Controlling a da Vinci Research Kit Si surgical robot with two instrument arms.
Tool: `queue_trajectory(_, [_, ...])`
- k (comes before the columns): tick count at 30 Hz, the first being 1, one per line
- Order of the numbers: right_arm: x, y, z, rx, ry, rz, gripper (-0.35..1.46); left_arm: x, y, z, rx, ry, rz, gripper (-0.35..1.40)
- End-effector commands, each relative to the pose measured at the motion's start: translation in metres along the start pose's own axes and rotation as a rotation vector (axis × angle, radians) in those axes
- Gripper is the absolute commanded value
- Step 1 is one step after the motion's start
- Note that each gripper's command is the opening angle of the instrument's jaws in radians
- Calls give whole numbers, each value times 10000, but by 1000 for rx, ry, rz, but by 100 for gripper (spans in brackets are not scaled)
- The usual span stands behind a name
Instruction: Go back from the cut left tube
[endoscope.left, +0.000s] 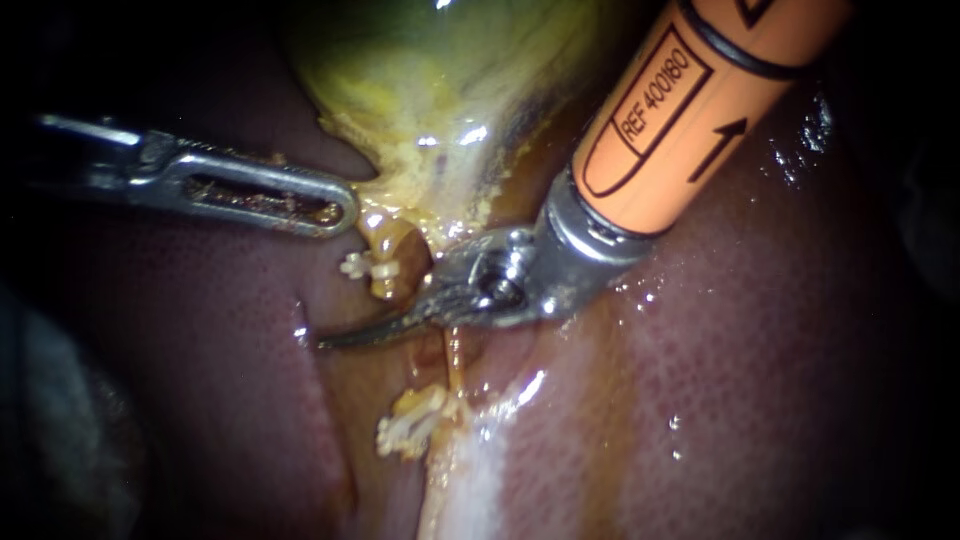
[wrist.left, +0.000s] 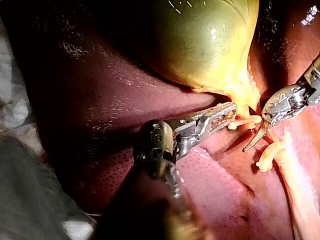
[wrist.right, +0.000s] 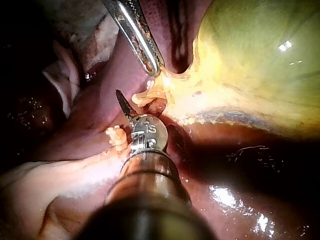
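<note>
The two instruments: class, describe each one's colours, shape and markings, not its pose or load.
The left instrument is bare silver metal, with long, slotted, round-ended jaws and a darker wrist joint. The right instrument has an orange shaft with black label outline, arrow and ring, a silver collar and dark curved pointed blades.

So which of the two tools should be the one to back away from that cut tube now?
The right instrument: its shut blades lie in the gap between the cut tube's clipped ends, so it likely withdraws. The left instrument sits aside by the gallbladder.
</note>
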Motion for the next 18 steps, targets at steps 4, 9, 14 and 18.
queue_trajectory(4, [-3, -6, 4, -60, 52, 9, 46, 0, 0, 0, 0, 0, 0, -35])
queue_trajectory(9, [-1, -11, 10, -128, 108, 40, 114, 0, 0, -1, -1, -1, 0, -35])
queue_trajectory(14, [-1, -10, 10, -133, 111, 59, 123, 0, 0, -1, -1, -1, 0, -35])
queue_trajectory(18, [-3, -13, 9, -133, 107, 33, 130, 0, 0, -1, -1, -1, 0, -35])
